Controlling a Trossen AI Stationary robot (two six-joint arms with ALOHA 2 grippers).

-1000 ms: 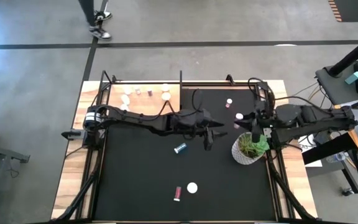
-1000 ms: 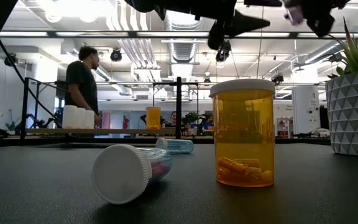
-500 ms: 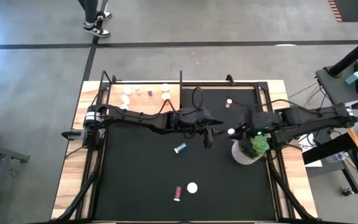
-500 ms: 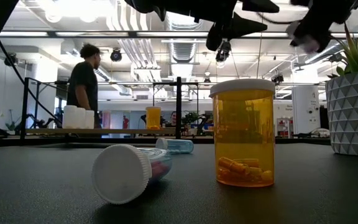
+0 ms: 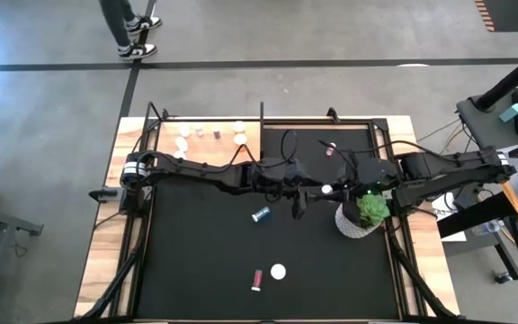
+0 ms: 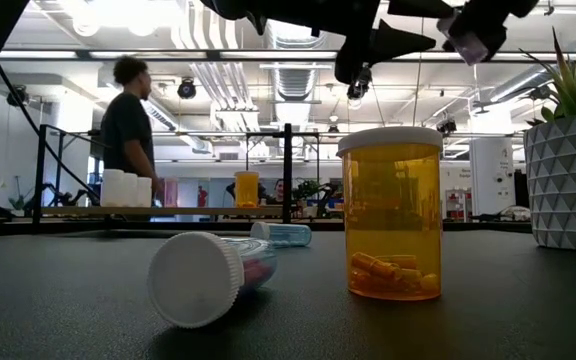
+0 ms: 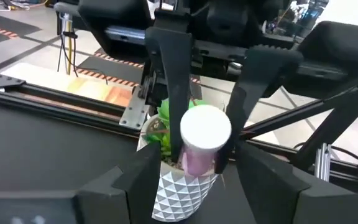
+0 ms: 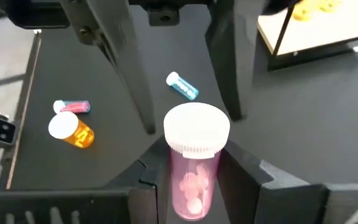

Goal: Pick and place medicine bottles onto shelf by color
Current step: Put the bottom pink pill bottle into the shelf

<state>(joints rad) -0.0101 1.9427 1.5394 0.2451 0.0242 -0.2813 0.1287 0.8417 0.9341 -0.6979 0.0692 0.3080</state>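
My right gripper [image 5: 333,189] is shut on a pink medicine bottle [image 8: 193,177] with a white cap, high above the mat's middle beside the plant pot. My left gripper [image 5: 299,199] faces it, open; its two fingers [image 8: 126,74] stand on either side of the cap end without touching. On the mat a blue bottle [image 5: 261,215] and a pink one [image 5: 256,280] lie on their sides. An orange one [image 6: 390,215] stands upright, and another pink one [image 5: 329,149] is farther back. The light-wood shelf [image 5: 207,148] at the far left carries several white and pink bottles. My right gripper pinches the pink bottle's body [image 8: 194,186] between its two fingers, coming from the table's right and slanting down. The white cap [image 7: 206,129] sticks out past the fingertips toward my left gripper. The bottle is lifted clear of the mat.
A white faceted pot with a green plant [image 5: 361,217] stands right below my right arm. Black frame rails [image 5: 262,115] edge the mat. A person [image 6: 128,120] walks beyond the far edge.
My right gripper has carried the pink bottle toward the table's left and slightly nearer, rolling and tipping as it went. The bottle's cap now sits between my left gripper's open fingers. My left gripper has stayed in place. The person behind has walked on.
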